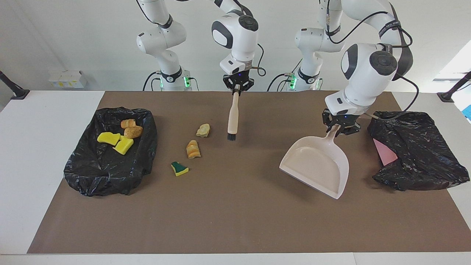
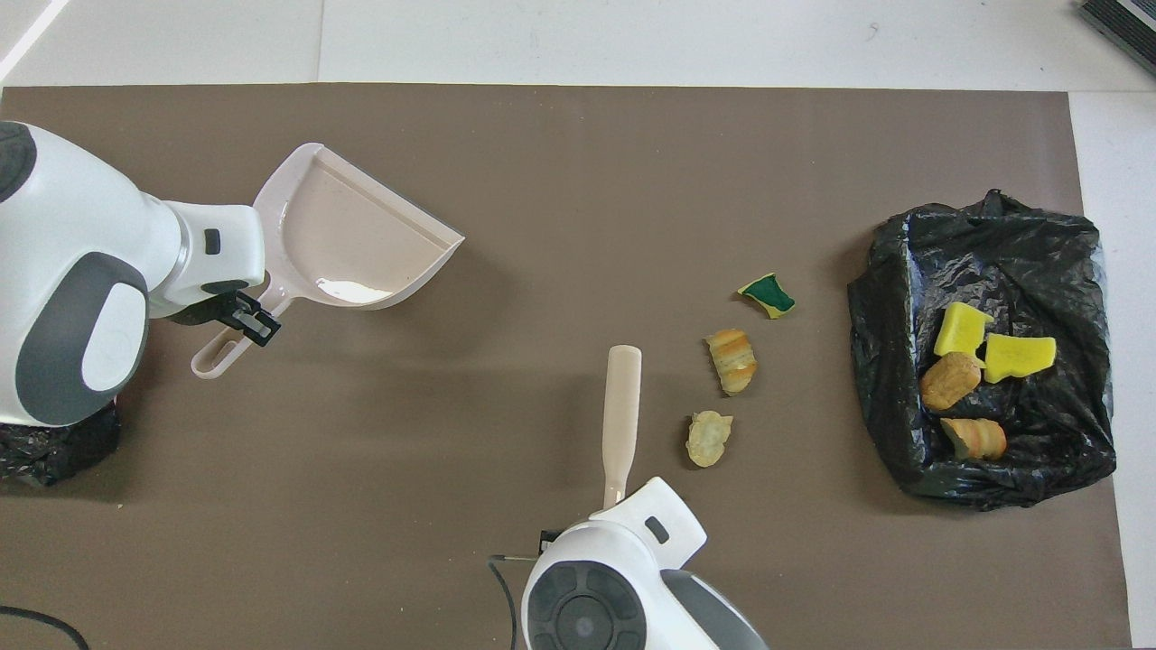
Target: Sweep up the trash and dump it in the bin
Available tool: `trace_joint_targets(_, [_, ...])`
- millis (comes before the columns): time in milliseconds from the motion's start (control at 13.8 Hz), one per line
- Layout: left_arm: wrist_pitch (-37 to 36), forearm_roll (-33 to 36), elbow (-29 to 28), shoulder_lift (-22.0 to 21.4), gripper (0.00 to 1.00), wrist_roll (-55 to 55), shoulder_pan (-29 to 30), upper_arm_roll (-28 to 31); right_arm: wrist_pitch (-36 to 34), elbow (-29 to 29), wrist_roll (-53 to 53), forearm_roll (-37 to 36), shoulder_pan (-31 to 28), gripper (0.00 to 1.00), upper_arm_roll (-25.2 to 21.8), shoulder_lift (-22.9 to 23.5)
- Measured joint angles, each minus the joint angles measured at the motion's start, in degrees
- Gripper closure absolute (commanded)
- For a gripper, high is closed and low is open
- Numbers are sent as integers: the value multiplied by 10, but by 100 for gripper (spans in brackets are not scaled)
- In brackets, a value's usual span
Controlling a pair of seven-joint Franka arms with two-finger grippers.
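Over the surface, left claw [image 1: 340, 126] pinching the dustpan [image 1: 317, 166], right claw [image 1: 237, 87] pinching the brush [image 1: 232, 117] — set the pan flat beside the 3 loose scraps [image 1: 193, 149] before sweeping.

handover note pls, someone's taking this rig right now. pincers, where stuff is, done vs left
Left pincer: shut on the dustpan handle, pan lifted and tilted beside the bin with the pink sheet.
Right pincer: shut on the brush, hanging bristles-down over the mat near the loose scraps.
Done: four scraps in the other bin, at the right arm's end.
Left: three on the mat, green-backed sponge, bread lump, pale lump. Sweep into pan, dump.
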Motion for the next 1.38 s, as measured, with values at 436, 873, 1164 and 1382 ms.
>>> trace_joint_targets(436, [-2,2,-15,13,100,169,11,-4,-9,-87,74,0,-44,100,0,-43])
trace_joint_targets(873, [26,63,-51,30,100,252,-67,-14,-16,-131,84,30,-92,100,0,-61])
trace_joint_targets(1164, [42,84,-83,17,100,261,-125,-18,3,-150,84,60,-93,100,0,-57])
trace_joint_targets(1382, [63,88,-105,9,100,260,-162,-18,42,-148,84,97,-93,100,1,-40])
